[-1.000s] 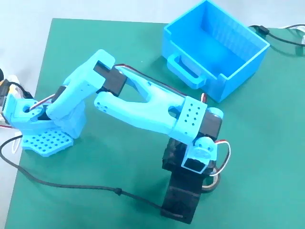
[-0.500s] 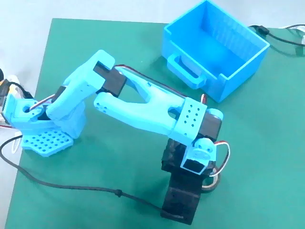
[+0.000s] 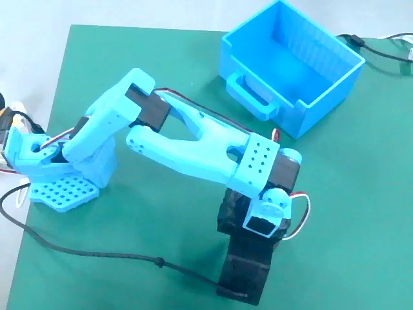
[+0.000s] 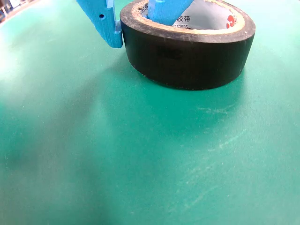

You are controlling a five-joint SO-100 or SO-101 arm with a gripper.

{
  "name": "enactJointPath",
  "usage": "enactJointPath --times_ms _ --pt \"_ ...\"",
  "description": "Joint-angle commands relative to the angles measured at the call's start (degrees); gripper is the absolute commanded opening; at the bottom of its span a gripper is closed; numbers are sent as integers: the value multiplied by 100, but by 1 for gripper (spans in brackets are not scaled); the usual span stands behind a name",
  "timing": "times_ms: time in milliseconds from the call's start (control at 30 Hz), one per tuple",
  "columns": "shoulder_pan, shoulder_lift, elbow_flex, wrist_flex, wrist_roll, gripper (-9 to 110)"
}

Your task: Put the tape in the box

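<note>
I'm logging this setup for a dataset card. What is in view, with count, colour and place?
Tape: one, black roll with whitish core, flat on the mat; hidden under the arm in the fixed view.
Box: one, bright blue, empty, top right of the fixed view, handle facing the arm.
Mat: one, green, covering the table.
Cables: black, one across the mat's lower left, another behind the box.
Arm: one, light blue, base at left, reaching down to the tape.
Hand: one, blue fingers, one outside the tape's wall, one inside its core.

Bare green mat [image 3: 161, 226] (no obstacles) lies before the box [image 3: 293, 64].
</note>
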Motion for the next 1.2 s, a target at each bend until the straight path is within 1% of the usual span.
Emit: enactJointPath --times_ms 0,267,500,733,933,1067,1167 --pt "105 132 -501 97 -114 0" --pt "237 413 -501 176 -185 0" --pt "264 1248 -501 299 -211 0" --pt "53 2215 -501 527 -211 0" --pt "-439 3006 -563 545 -149 0" --pt "-1081 3393 -729 580 -97 0" --pt "-1600 3454 -1002 580 158 0"
